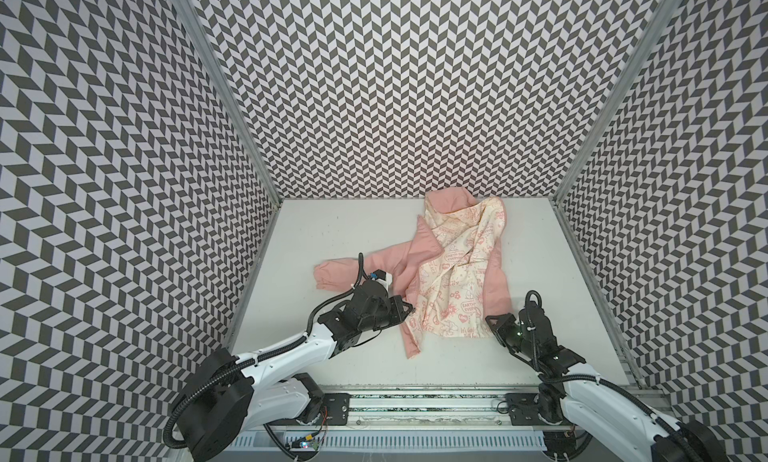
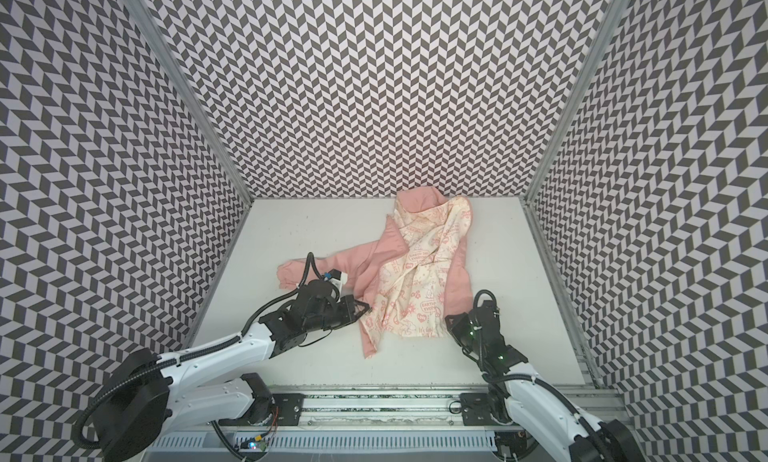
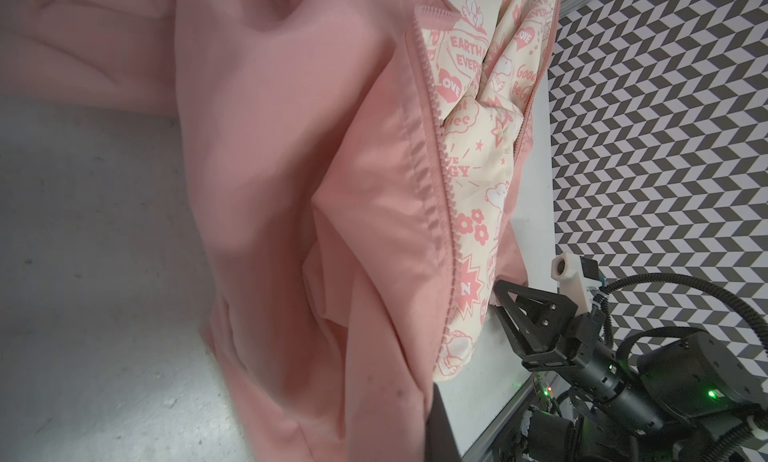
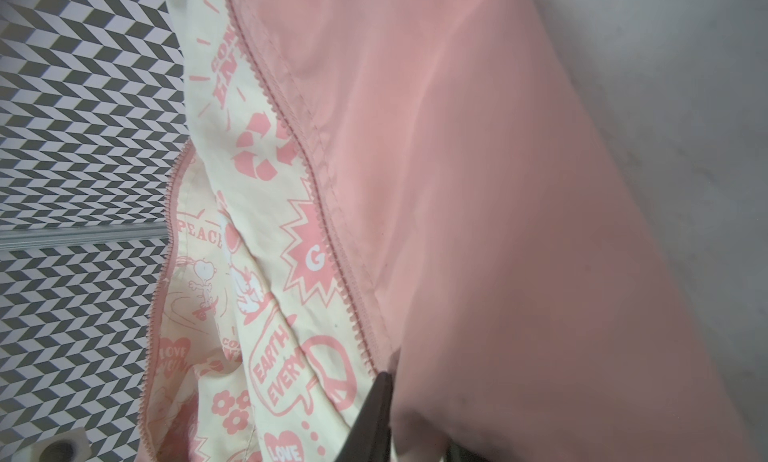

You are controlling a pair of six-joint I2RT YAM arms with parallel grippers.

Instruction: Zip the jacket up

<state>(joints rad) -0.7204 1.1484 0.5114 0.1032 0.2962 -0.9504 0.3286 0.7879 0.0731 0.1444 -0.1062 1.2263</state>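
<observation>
The salmon-pink jacket lies open on the table in both top views, cream printed lining up, hood toward the back wall and one sleeve stretched left. The two rows of zipper teeth are apart. My left gripper is shut on the pink front edge at the jacket's left side. My right gripper sits at the near right corner of the hem, with pink fabric bunched between its dark fingers.
The white table is boxed in by chevron-patterned walls at the left, back and right. A metal rail carrying both arm bases runs along the front edge. Bare table lies left of the sleeve and in front of the hem.
</observation>
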